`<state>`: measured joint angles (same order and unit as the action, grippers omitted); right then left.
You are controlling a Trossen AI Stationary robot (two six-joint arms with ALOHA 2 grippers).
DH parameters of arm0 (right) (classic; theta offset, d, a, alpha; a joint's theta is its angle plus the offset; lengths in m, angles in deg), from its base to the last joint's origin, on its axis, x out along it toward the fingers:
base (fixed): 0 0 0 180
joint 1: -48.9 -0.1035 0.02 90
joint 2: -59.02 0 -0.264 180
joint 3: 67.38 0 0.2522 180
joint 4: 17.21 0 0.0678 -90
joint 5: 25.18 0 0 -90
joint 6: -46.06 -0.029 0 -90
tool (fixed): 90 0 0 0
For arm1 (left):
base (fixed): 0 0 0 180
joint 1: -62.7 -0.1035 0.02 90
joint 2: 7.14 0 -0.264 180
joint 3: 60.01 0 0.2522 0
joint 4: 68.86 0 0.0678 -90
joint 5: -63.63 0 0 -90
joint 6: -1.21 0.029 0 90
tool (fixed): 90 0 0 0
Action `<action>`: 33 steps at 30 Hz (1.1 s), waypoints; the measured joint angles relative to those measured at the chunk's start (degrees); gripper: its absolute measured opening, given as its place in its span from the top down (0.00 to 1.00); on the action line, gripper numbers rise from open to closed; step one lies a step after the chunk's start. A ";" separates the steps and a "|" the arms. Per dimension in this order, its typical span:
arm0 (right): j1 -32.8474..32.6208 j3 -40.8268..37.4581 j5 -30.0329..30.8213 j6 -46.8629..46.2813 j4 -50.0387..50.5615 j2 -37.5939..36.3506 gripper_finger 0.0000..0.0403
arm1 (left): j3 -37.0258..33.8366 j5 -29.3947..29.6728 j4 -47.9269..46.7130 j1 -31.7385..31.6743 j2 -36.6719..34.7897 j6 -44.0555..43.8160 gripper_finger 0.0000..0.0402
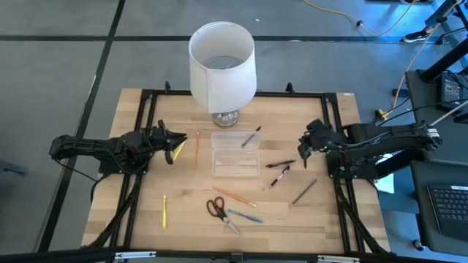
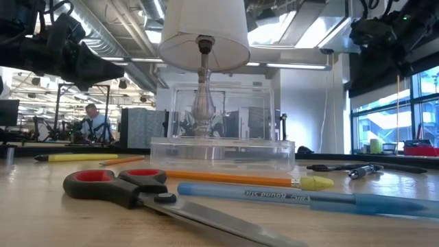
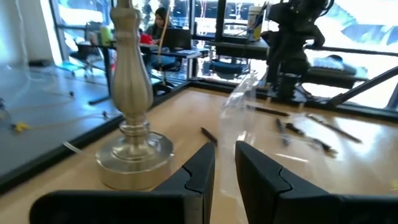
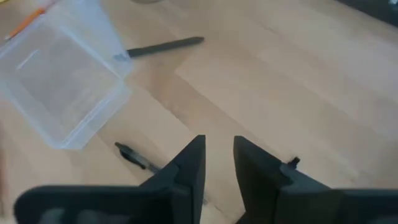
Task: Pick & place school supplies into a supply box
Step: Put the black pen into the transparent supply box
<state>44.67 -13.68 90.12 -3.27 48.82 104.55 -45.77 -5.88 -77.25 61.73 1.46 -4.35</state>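
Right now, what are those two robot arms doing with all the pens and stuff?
They're tidying school supplies into the clear supply box by the lamp. Neither is holding anything. The left gripper hovers left of the box, the right gripper to its right, both empty with a small gap between the fingers. The scissors, pens and pencils lie loose on the table.

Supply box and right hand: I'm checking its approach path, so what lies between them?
In the high view, black pens lie on the table between the right hand and the supply box.
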 joint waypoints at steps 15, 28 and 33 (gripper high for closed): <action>0.00 0.00 1.60 -13.86 7.09 10.52 0.49 | 0.00 1.01 0.00 0.01 0.00 5.87 0.85; 8.76 -0.13 -1.41 -22.37 9.58 23.44 0.53 | 0.00 0.99 0.00 0.02 0.00 5.83 0.85; 14.35 -0.13 -3.95 -17.46 8.67 24.93 0.55 | 0.02 0.97 -0.02 0.02 0.00 5.87 0.85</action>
<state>59.02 -13.81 86.18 -20.74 57.49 129.48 -45.75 -4.91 -77.28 61.74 1.46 1.53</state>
